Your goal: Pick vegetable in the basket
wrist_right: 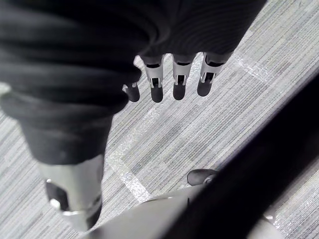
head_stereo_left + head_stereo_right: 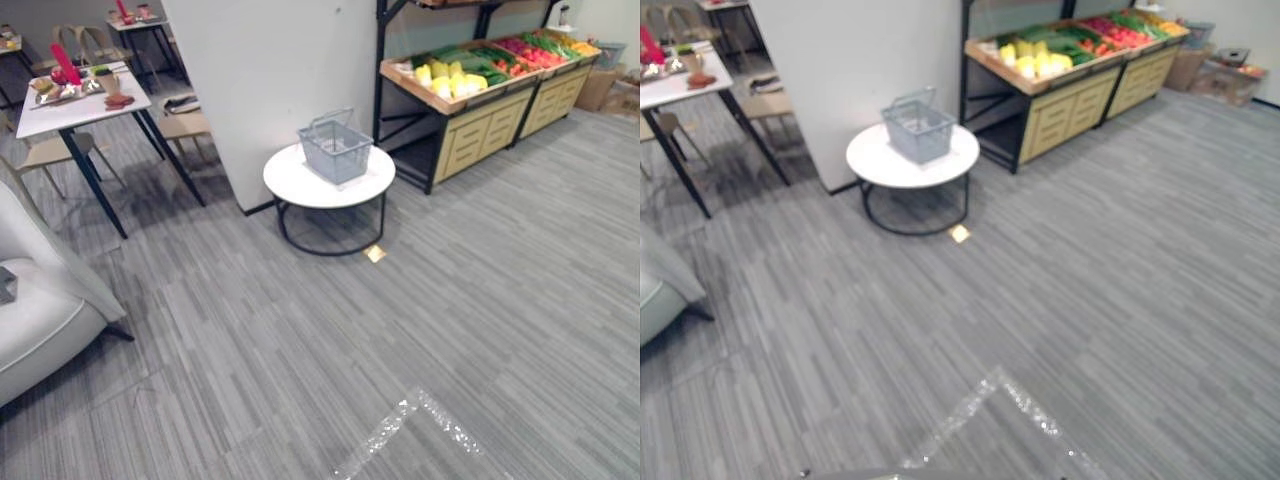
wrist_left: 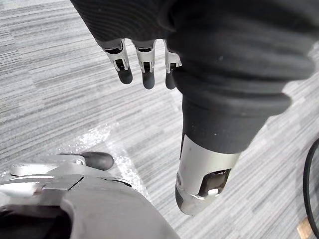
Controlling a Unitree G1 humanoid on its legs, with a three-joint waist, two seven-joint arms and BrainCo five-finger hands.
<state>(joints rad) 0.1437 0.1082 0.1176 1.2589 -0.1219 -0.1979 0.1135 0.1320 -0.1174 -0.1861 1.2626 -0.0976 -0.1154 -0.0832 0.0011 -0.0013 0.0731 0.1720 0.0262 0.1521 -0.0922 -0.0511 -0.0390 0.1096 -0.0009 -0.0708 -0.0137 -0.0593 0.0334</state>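
My left robot hand (image 3: 147, 74) and right robot hand (image 1: 179, 85) hang released, fingers straight, above the grey striped floor (image 2: 400, 330). Well ahead of them, on a round white worktop (image 2: 298, 186), sits the grey wire basket (image 2: 335, 150) — the yellow, green and red vegetables (image 2: 480, 62) lie further off, on a wooden stand (image 2: 482, 128).

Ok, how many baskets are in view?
1: the grey wire basket stands on the round white table, left of the produce shelf. Others may be hidden behind the wall.
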